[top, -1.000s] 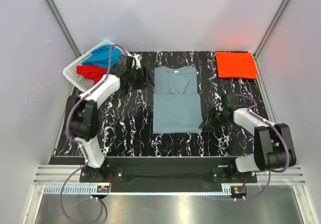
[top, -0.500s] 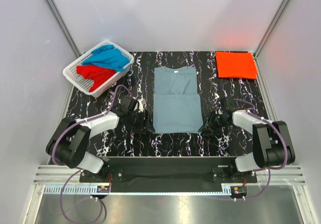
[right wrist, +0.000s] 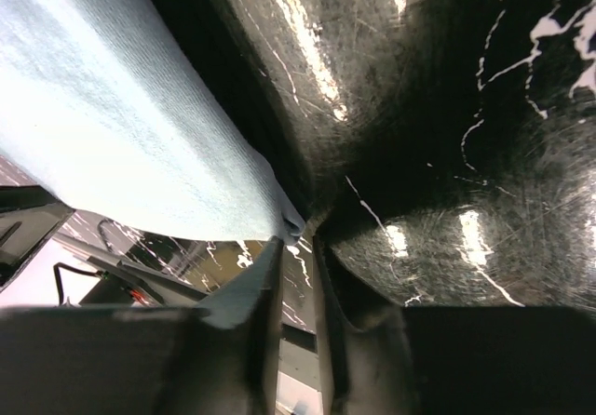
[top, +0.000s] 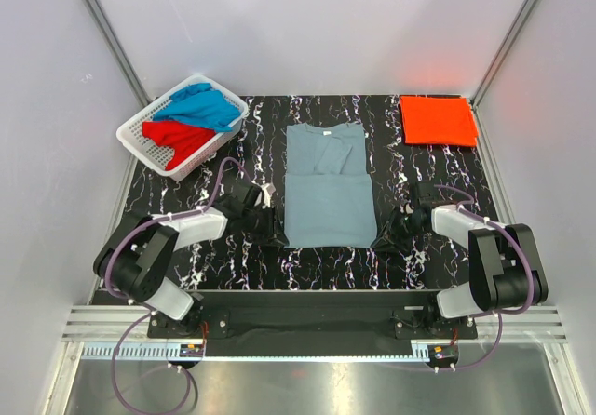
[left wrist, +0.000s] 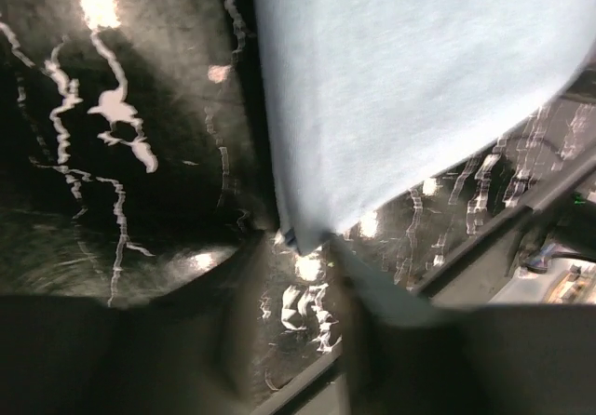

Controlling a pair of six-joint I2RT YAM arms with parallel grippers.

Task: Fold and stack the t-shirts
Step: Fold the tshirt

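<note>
A dull grey-blue t-shirt [top: 328, 192] lies flat mid-table, its sleeves folded inward. My left gripper [top: 270, 234] sits low at the shirt's near left corner. In the left wrist view that gripper [left wrist: 303, 266] is open, and the corner of the cloth [left wrist: 419, 80] lies just at its tips. My right gripper [top: 389, 232] is at the near right corner. In the right wrist view the right gripper [right wrist: 298, 238] is open only by a narrow gap, and the hem corner [right wrist: 121, 136] rests at its tips. A folded orange-red t-shirt [top: 438, 120] lies at the back right.
A white slotted basket [top: 140, 136] stands at the back left with a bright blue t-shirt [top: 200, 108] and a red t-shirt [top: 177, 136] in it. White walls and metal rails enclose the black marbled table [top: 233, 154].
My left arm swung from beside the basket down to the shirt's near left corner. The right gripper edged toward the near right corner. Both pairs of jaws have narrowed.
</note>
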